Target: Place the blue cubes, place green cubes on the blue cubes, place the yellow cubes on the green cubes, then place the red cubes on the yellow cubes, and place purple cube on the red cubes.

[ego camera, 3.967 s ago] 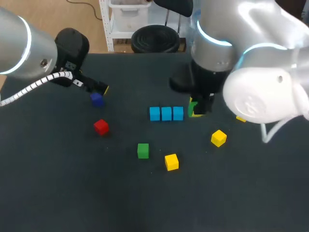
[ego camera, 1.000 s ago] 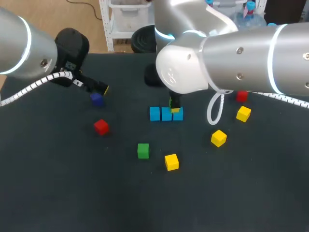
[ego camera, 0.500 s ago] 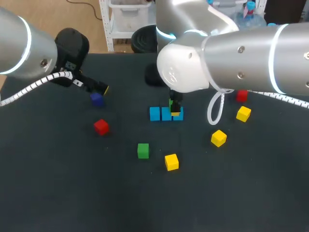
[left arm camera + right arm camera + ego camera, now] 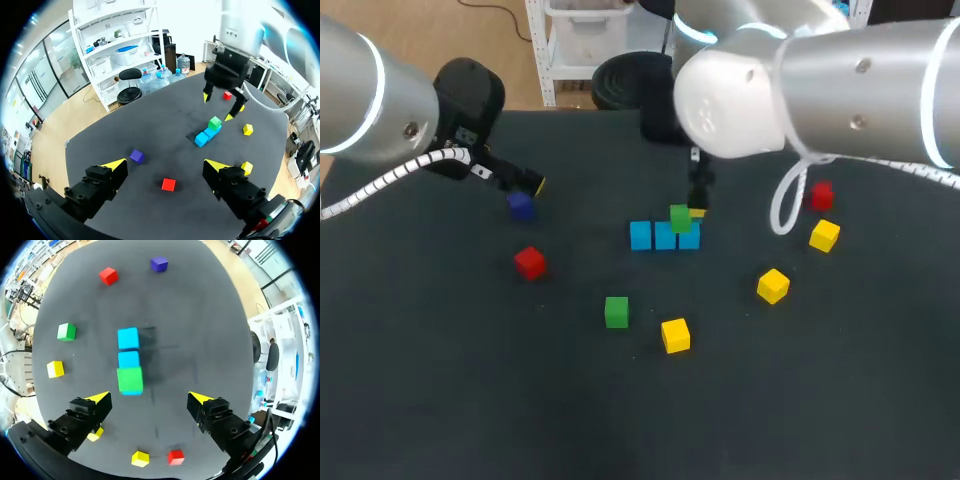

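One loose green cube (image 4: 616, 311) on the desk (image 4: 470, 400), judged light, rigid, smooth-faced; we would grip two opposite flat sides; left jaws and right jaws both apart, empty.

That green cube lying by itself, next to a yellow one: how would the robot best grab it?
Probably from straight above, closing on two opposite side faces of the loose green cube. It sits flat on the table, its sides are flat and parallel, and the nearest yellow cube stands apart from it, so there looks to be free room around it.
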Controlling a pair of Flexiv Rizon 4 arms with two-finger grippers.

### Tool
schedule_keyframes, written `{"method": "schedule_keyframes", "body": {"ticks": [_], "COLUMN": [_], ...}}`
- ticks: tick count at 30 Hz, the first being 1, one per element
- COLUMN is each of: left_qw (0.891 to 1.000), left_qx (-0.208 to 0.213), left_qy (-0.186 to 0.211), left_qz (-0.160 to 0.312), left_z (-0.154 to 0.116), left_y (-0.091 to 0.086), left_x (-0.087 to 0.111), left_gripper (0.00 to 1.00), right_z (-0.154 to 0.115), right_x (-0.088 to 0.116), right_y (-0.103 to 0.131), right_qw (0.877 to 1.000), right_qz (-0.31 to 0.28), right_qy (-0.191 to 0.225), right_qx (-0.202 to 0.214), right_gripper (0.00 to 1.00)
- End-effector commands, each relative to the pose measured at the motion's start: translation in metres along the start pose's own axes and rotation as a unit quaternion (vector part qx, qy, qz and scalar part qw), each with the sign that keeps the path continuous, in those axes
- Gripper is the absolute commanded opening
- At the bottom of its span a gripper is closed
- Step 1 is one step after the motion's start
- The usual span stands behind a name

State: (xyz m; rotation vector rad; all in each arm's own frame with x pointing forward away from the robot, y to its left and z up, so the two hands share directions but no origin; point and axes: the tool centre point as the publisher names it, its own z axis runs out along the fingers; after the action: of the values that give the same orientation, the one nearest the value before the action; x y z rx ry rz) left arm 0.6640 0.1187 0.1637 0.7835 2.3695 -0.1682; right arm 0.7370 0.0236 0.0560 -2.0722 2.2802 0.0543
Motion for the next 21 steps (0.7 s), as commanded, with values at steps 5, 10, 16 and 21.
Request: {"method": "schedule_keyframes", "body": {"ticks": [5,10,16,21], "left_qw": [1.000,1.000,1.000,1.000], "left_qx": [0.001,0.001,0.001,0.001], "left_qy": [-0.001,-0.001,-0.001,-0.001], "left_qz": [0.000,0.000,0.000,0.000], "left_z": [0.000,0.000,0.000,0.000], "left_y": [0.001,0.001,0.001,0.001], "left_x": [0.000,0.000,0.000,0.000], "left_gripper": [1.00,1.00,1.00,1.00], "right_z": [-0.007,-0.019,-0.050,-0.071], "right_x": [0.018,0.032,0.062,0.082], "right_y": [0.008,0.006,0.001,-0.001], "right_qw": [1.000,0.998,0.989,0.982], "right_qz": [0.004,0.024,0.061,0.074], "right_qy": [-0.029,-0.056,-0.120,-0.159], "right_qx": [0.011,0.023,0.058,0.071], "right_gripper": [1.00,1.00,1.00,1.00]}}
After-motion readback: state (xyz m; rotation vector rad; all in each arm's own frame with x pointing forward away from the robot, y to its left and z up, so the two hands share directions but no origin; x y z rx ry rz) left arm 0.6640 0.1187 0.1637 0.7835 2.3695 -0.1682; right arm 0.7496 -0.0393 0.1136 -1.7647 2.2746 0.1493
